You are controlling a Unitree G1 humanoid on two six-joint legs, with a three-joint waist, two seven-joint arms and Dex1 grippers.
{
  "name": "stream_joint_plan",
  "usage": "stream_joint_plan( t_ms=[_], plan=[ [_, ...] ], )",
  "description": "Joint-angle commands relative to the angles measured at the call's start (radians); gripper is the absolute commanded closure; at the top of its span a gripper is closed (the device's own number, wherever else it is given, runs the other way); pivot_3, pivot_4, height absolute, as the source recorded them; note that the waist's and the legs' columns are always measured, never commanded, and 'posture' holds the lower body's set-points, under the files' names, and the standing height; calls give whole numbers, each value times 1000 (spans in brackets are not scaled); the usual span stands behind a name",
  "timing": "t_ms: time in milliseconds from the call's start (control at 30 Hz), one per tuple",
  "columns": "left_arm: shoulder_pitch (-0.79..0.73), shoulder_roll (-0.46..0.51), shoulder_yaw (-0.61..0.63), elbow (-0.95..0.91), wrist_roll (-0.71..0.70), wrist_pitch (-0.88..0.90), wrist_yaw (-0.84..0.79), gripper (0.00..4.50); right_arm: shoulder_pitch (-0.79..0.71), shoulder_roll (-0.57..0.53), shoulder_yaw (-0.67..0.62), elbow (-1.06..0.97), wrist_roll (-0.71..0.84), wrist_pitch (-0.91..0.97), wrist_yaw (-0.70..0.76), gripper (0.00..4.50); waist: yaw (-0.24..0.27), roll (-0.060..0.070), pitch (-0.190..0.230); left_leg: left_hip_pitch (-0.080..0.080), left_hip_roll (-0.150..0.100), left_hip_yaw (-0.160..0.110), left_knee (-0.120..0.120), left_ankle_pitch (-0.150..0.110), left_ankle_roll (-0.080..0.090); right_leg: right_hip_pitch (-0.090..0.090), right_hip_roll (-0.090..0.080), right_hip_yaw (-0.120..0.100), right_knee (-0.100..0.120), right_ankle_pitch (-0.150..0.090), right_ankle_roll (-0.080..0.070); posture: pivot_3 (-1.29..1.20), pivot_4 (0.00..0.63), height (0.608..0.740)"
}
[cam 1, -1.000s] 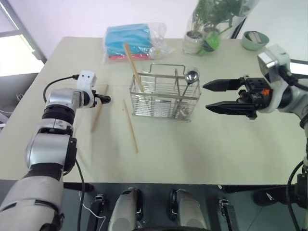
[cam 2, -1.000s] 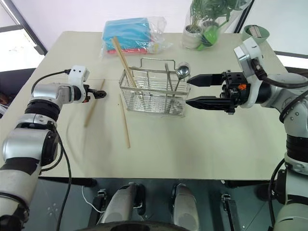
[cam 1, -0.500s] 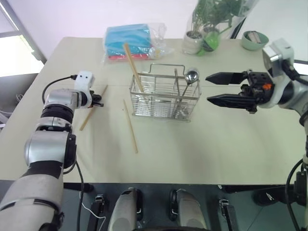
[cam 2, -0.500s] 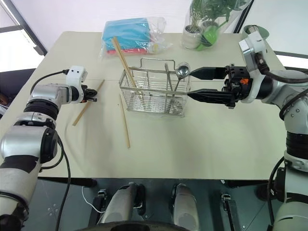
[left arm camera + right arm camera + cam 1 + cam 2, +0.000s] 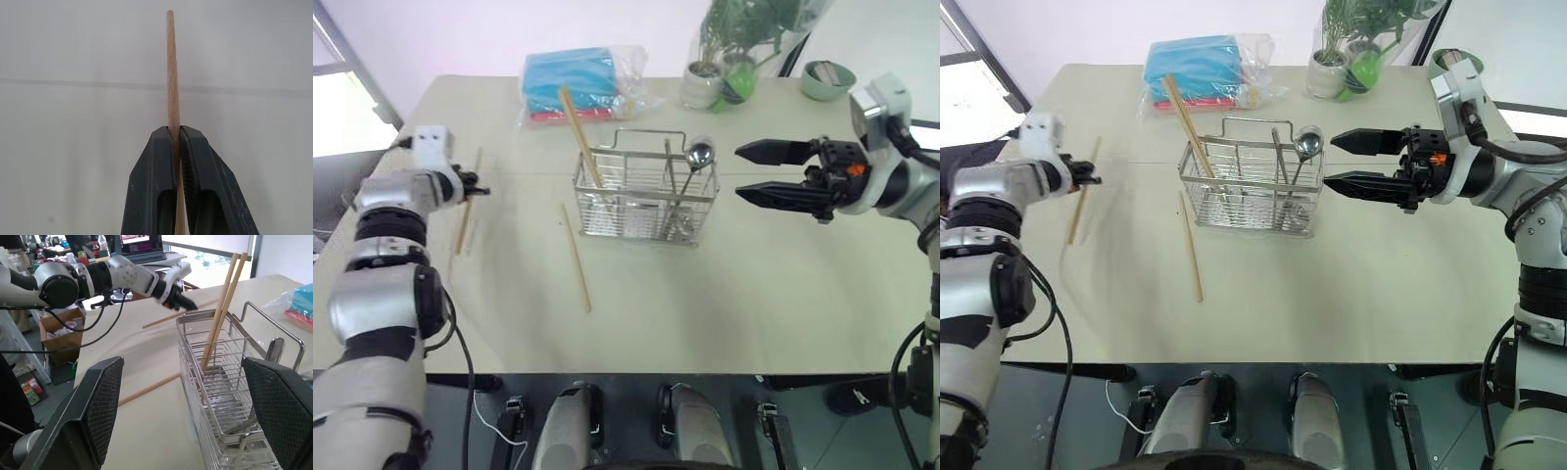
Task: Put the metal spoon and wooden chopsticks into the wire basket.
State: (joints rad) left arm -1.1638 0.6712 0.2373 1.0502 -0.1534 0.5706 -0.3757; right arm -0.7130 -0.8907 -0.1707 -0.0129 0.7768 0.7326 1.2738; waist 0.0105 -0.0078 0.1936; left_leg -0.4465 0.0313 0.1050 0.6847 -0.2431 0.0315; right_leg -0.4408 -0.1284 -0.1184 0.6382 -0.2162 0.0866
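My left gripper point(image 5: 480, 189) is shut on one wooden chopstick point(image 5: 465, 211), held a little above the table's left side; the stick runs on past the closed fingertips point(image 5: 170, 58). The wire basket point(image 5: 636, 211) stands mid-table. Two chopsticks point(image 5: 579, 132) lean in its left end and the metal spoon point(image 5: 701, 155) stands bowl-up in its right end. Another chopstick point(image 5: 576, 257) lies flat on the table just left of the basket's front. My right gripper point(image 5: 737, 171) hovers open beside the basket's right end, pointing at it, with nothing between its fingers.
A blue plastic-wrapped packet point(image 5: 573, 83) lies behind the basket. A potted plant point(image 5: 710, 83) and a green bowl point(image 5: 827, 78) stand at the back right. The table's left edge is close to my left gripper.
My left gripper has shut on the chopstick, lifted it and carried it left, away from the basket. The right gripper has stayed about where it was, open.
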Motion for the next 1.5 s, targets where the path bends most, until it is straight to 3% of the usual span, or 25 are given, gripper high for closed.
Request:
stream_joint_plan(
  t_ms=[33, 267, 467, 700, 1033, 1400, 1433, 1500],
  plan=[
    [3, 11, 120, -254, -120, 14, 9, 4471, -30, -15, -30, 13, -9, -21, -3, 551, 4, -1, 0, 0, 0, 0, 0, 0, -1, 0, 0, 0, 0, 0, 0, 0, 150, 707],
    [40, -102, 273, -904, -512, 272, -29, 4471, -57, -27, -28, 55, -29, -24, 4, 551, 2, -2, 0, 0, -2, 0, 1, 2, -4, 1, -2, 0, 0, 0, 0, 0, 150, 707],
    [-41, -252, 263, -1020, -657, 313, 85, 4471, -58, -34, -30, 60, -40, -25, 8, 551, 2, -2, 0, 4, -2, -1, 1, 2, -4, 6, -1, 0, 0, 0, 0, 0, 150, 707],
    [40, -371, 91, -1043, -592, 203, 55, 4471, -40, -35, -54, 27, -21, -1, -22, 551, 3, -2, 0, 4, -2, 0, 1, 2, -4, 6, -1, 0, -1, 0, 0, 0, 150, 707],
    [212, -488, -105, -966, -341, -179, -21, 4471, -6, -44, -100, -19, 20, 42, -66, 551, 3, -2, 0, 4, -1, 0, 1, 2, -4, 6, 0, 0, -3, 0, 0, 0, 150, 707],
    [336, -557, -166, -1025, -247, -300, 2, 4471, -59, -51, -100, 22, 29, 74, -75, 551, 3, -2, 0, 3, -1, -1, 1, 0, 1, 6, 0, 0, -4, 0, 0, 0, 150, 707],
    [352, -562, -165, -1043, -252, -290, 10, 3716, -67, -51, -99, 29, 28, 75, -75, 551, 2, -2, 0, 3, -1, -1, 1, -1, 1, 6, 0, 0, -4, 0, 0, 0, 150, 707],
    [376, -569, -164, -1084, -267, -270, 22, 2870, -78, -49, -97, 41, 27, 78, -74, 551, 3, -2, 0, 3, 0, -1, 1, -1, 2, 6, 0, 0, -4, 0, 0, 0, 150, 707]
  ],
)
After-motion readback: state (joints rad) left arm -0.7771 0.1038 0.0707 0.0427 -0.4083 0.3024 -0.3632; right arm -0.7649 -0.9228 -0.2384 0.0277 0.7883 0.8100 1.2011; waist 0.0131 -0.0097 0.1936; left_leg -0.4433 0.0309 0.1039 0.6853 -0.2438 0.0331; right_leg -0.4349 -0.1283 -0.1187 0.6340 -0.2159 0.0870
